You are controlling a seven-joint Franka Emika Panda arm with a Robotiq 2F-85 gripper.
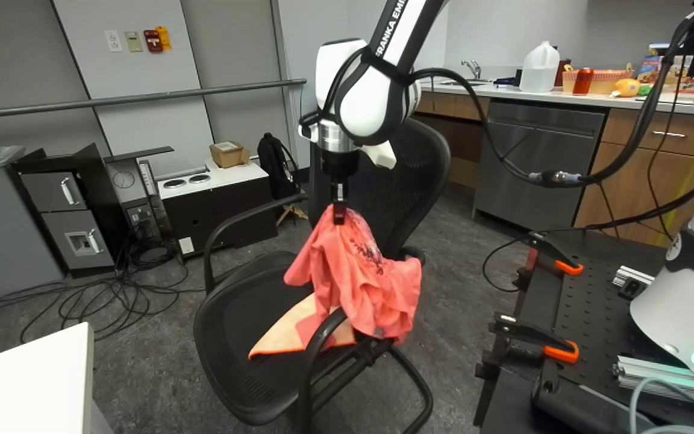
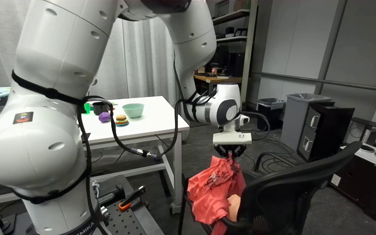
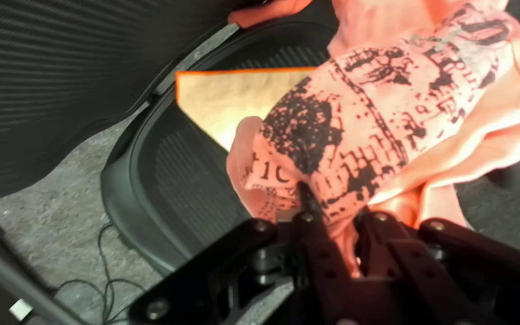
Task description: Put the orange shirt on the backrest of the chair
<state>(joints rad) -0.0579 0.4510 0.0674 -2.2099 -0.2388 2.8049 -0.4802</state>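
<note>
The orange shirt, coral with black print, shows in both exterior views (image 1: 362, 274) (image 2: 212, 187) and in the wrist view (image 3: 377, 122). My gripper (image 1: 339, 218) (image 2: 229, 155) (image 3: 332, 205) is shut on a bunched fold at its top. The shirt hangs down over the chair seat (image 1: 238, 301) and beside an armrest (image 1: 321, 331); part of it spills outside the seat. The black chair backrest (image 1: 410, 175) (image 2: 282, 192) (image 3: 61, 67) stands beside the gripper, its top edge higher than the fingertips. The fabric hides part of the seat and the other armrest.
A pale yellow cloth with an orange edge (image 1: 290, 325) (image 3: 224, 99) lies on the seat under the shirt. A white table (image 1: 21, 374) stands near the chair. A black workbench with orange-tipped clamps (image 1: 561, 352) stands at the robot's base. Cables (image 1: 124, 301) lie on the floor.
</note>
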